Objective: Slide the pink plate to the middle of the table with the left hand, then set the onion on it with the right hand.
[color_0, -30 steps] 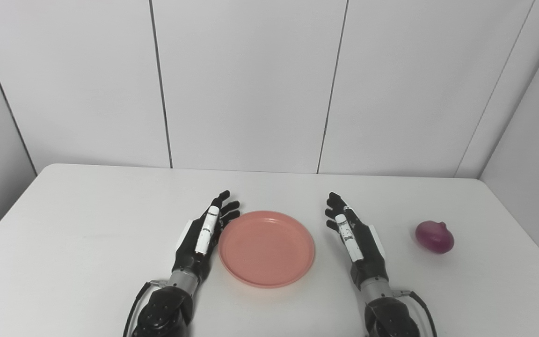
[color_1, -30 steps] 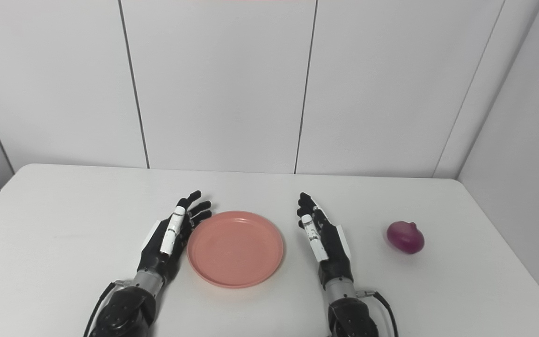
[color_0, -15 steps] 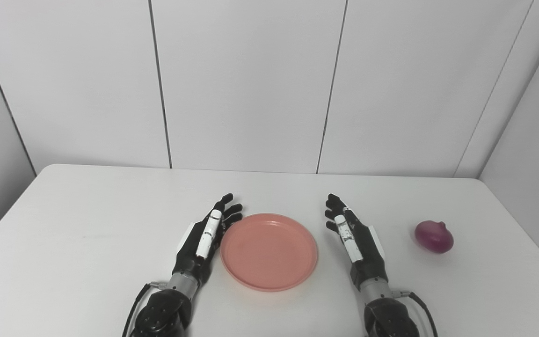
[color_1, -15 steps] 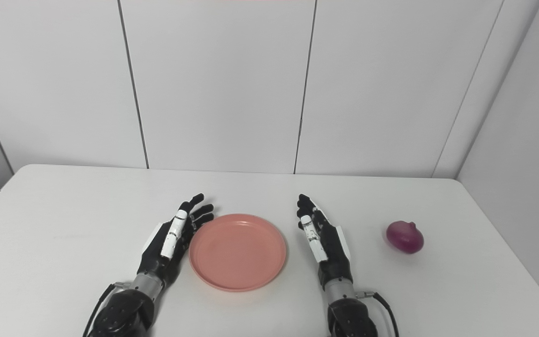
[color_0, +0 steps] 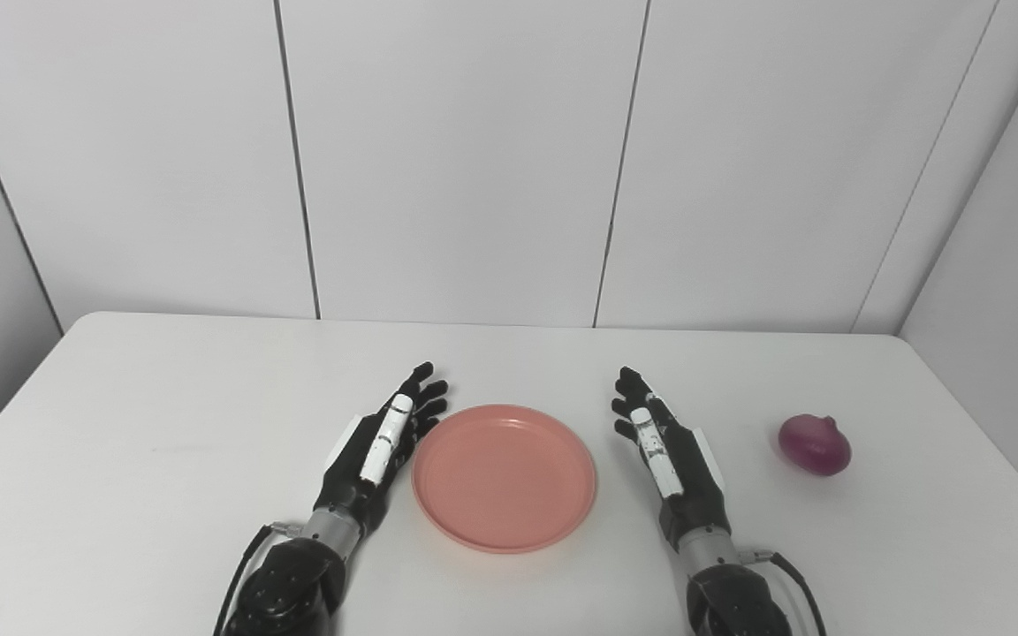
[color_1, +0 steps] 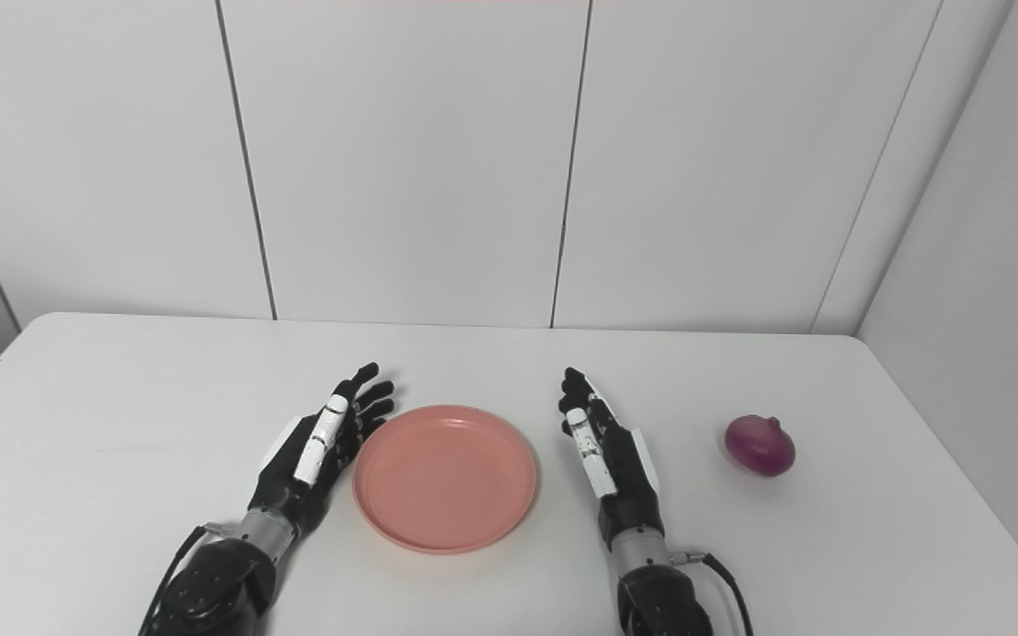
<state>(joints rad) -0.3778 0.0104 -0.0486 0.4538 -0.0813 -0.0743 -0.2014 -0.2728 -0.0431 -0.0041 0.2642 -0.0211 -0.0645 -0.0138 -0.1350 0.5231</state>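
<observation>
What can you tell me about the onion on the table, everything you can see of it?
The onion is a small reddish-purple bulb with smooth, slightly shiny skin and a little nub on top. It lies whole on the white table, far right of the pink plate, beyond the right hand. Only the table touches it.

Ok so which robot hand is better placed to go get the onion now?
The right robot hand. It lies open between the pink plate and the onion; the left robot hand lies beyond the plate.

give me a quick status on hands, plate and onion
Left hand open beside pink plate. Right hand open, empty. Onion on table, right of it. Path clear.
</observation>
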